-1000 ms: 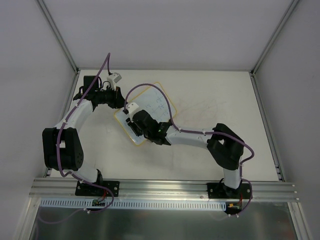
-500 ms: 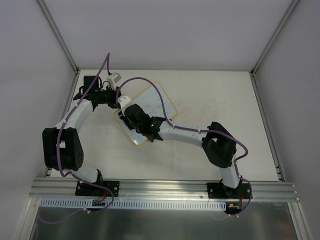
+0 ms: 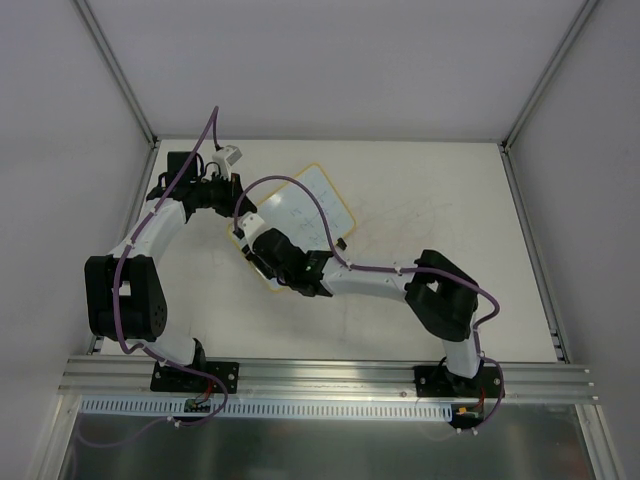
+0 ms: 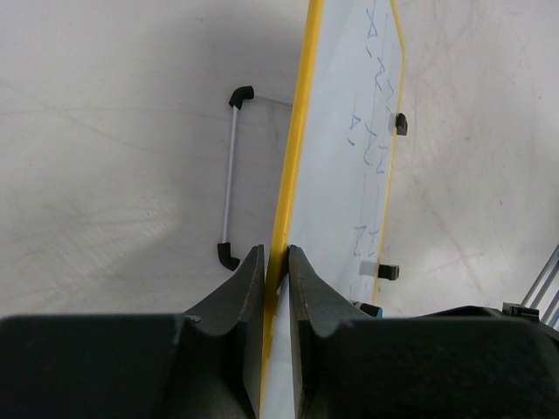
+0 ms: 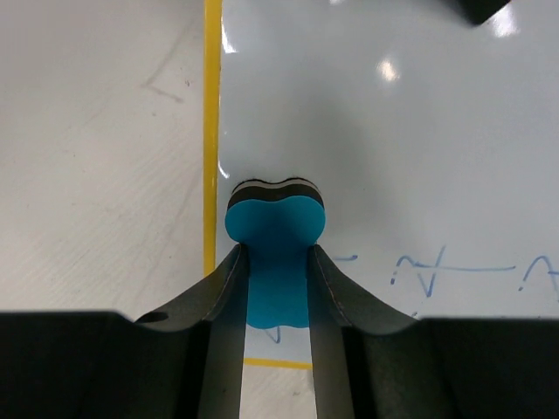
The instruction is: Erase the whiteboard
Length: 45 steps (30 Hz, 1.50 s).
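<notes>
Clamping the whiteboard [image 4: 349, 175] by its yellow rim: left pincer [image 4: 276, 258] | right pincer [image 5: 275, 262] squeezing blue eraser [image 5: 275, 220], tip against whiteboard

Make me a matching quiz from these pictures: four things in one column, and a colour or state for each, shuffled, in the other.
1. whiteboard
2. eraser
3. left fingers
4. right fingers

A. shut on the whiteboard's yellow edge
B. blue
C. white, with blue scribbles
D. shut on the eraser

Pairs: 1-C, 2-B, 3-A, 4-D
</notes>
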Each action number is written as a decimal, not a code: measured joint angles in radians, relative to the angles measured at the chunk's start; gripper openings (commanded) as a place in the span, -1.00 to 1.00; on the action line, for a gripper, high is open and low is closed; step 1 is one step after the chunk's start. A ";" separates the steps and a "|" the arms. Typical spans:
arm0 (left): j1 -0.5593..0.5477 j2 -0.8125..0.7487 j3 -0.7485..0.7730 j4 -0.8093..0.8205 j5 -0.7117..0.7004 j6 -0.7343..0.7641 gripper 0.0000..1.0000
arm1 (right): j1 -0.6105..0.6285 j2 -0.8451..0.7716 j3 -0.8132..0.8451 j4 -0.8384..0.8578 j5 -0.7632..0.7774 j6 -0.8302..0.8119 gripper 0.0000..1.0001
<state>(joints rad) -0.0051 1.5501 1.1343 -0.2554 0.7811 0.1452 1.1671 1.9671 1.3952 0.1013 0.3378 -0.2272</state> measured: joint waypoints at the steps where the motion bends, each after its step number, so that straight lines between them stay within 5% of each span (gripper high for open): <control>1: 0.000 0.000 0.000 0.000 0.000 -0.001 -1.00 | 0.003 -0.004 -0.013 0.000 0.000 0.000 -0.99; 15: 0.000 0.000 0.003 -0.001 -0.005 -0.024 -1.00 | 0.018 -0.086 -0.233 0.014 0.022 0.041 -0.99; 45: -0.002 0.000 0.008 -0.005 -0.027 -0.052 -1.00 | 0.028 -0.101 -0.256 0.001 -0.144 -0.014 -0.99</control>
<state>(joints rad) -0.0067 1.5497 1.1427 -0.2600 0.7540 0.0929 1.1954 1.8656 1.1389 0.1020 0.1940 -0.2409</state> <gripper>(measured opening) 0.112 0.318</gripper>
